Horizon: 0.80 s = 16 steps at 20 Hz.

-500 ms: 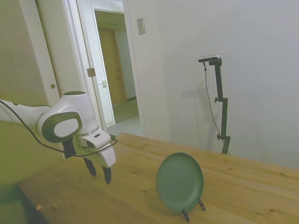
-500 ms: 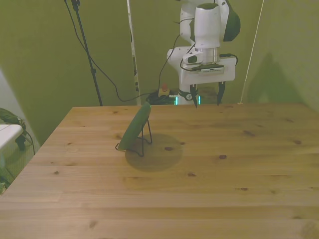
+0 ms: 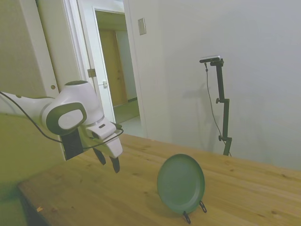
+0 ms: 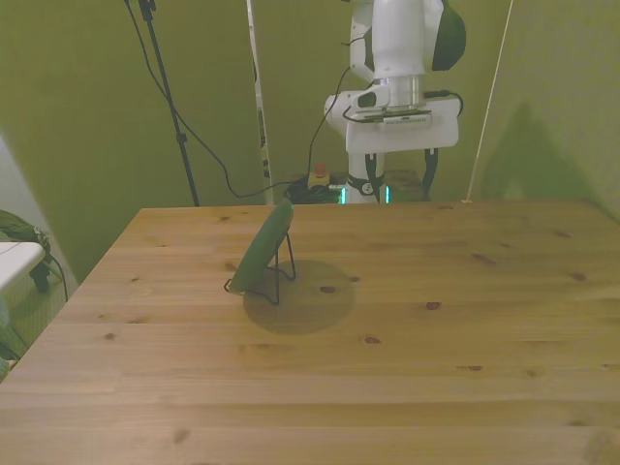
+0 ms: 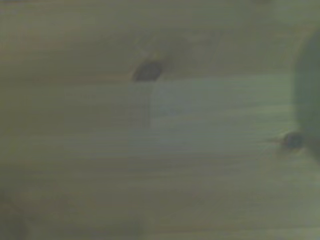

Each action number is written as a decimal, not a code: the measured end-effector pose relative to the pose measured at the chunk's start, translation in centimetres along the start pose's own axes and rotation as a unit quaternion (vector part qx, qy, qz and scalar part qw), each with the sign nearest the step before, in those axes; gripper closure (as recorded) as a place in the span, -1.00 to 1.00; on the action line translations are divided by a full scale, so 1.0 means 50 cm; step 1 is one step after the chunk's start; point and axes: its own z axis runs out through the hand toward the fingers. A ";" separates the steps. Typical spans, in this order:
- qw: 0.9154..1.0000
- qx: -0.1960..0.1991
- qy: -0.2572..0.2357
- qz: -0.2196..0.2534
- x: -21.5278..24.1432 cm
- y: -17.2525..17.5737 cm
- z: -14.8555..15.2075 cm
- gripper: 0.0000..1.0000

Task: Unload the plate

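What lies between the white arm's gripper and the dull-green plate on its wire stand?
Nothing: only bare wooden table separates the open gripper from the dull-green plate on its black wire stand, clearest in the front view.

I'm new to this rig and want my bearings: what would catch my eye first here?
The green plate stands nearly upright on a thin black wire stand on the wooden table, toward the front view's left. The white arm's gripper hangs open above the table's far edge, well apart from the plate and holding nothing.
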 end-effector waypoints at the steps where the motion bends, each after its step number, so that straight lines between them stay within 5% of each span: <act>1: 1.000 0.002 0.001 0.007 0.018 -0.001 -0.015 -1.00; 9: 0.997 -0.016 0.030 0.066 0.179 0.032 -0.142 -1.00; 16: 0.994 -0.044 0.037 0.093 0.267 0.058 -0.179 -1.00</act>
